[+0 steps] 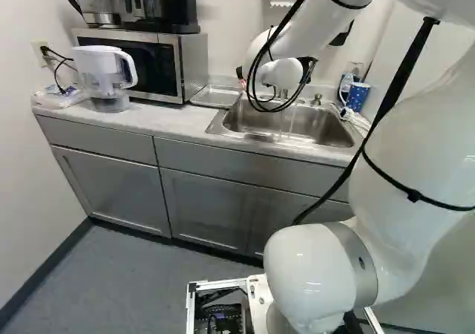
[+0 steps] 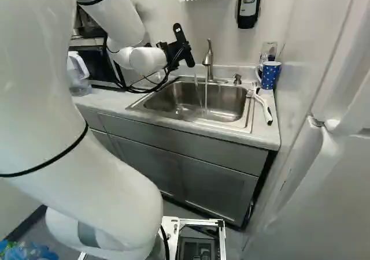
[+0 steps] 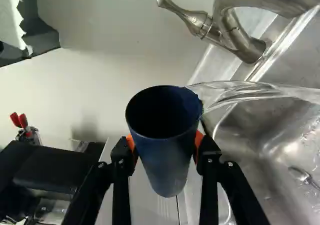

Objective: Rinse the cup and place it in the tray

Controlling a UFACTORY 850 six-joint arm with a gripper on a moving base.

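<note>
Dark blue cup (image 3: 167, 160) in the grasp of the pincer (image 2: 174, 51), clamped from two sides by the orange pads (image 3: 131, 144). Above the sink (image 2: 231, 101), tilted, with clear water spilling from the lip into the basin below the pincer. Just beside the pincer, to the right: a metal faucet (image 2: 209, 60), running, in a thin separate stream. Left of the pincer, on the desk (image 1: 178, 122): a shallow metal tray (image 1: 215, 96) next to the sink; beyond, a microwave (image 1: 180, 59), then a white-handled water pitcher (image 1: 100, 67). Well right of the pincer, near the wall: a blue mug (image 2: 270, 75) with light dots, upright.
</note>
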